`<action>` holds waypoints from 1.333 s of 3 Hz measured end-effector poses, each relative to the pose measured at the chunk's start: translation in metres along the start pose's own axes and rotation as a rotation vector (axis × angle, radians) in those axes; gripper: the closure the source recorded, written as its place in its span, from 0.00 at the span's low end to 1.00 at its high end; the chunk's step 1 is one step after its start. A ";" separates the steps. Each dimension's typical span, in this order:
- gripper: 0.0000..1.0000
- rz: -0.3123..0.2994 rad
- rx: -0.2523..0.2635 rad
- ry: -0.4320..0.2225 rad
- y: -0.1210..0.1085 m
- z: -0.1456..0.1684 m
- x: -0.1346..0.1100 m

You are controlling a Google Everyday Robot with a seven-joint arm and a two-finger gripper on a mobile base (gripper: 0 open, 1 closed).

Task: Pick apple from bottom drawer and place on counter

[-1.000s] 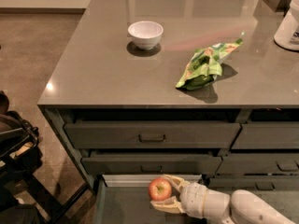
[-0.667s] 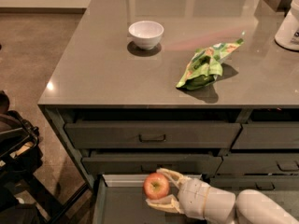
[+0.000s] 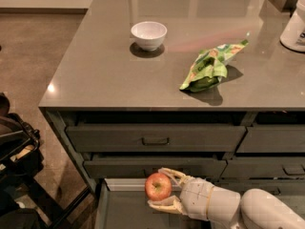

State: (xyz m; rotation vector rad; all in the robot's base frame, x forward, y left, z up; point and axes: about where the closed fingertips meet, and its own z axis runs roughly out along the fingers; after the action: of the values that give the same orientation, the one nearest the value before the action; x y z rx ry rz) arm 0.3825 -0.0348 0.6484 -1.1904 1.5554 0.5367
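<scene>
The red apple [image 3: 158, 186] with yellowish patches sits between the pale fingers of my gripper [image 3: 163, 189], which is shut on it. The gripper holds the apple above the open bottom drawer [image 3: 121, 209], close to the drawer's pale back rim and just below the higher closed drawers. My white arm reaches in from the lower right. The glossy grey-brown counter [image 3: 105, 70] lies above the cabinet.
On the counter stand a white bowl [image 3: 148, 35], a crumpled green snack bag [image 3: 208, 66] and a white container [image 3: 294, 25] at the right edge. Two closed drawers [image 3: 155, 137] sit above the open one. Dark equipment [image 3: 16, 151] stands on the floor at left.
The gripper with the apple has moved a little to the left and slightly up over the open drawer.
</scene>
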 end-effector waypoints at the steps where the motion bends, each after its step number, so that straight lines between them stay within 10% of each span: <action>1: 1.00 -0.060 -0.013 -0.028 -0.015 -0.013 -0.033; 3: 1.00 -0.354 0.016 -0.054 -0.063 -0.083 -0.205; 4: 1.00 -0.353 0.016 -0.054 -0.062 -0.083 -0.205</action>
State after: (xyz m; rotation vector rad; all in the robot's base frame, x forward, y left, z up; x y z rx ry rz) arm 0.3885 -0.0434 0.8778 -1.3892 1.2637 0.3196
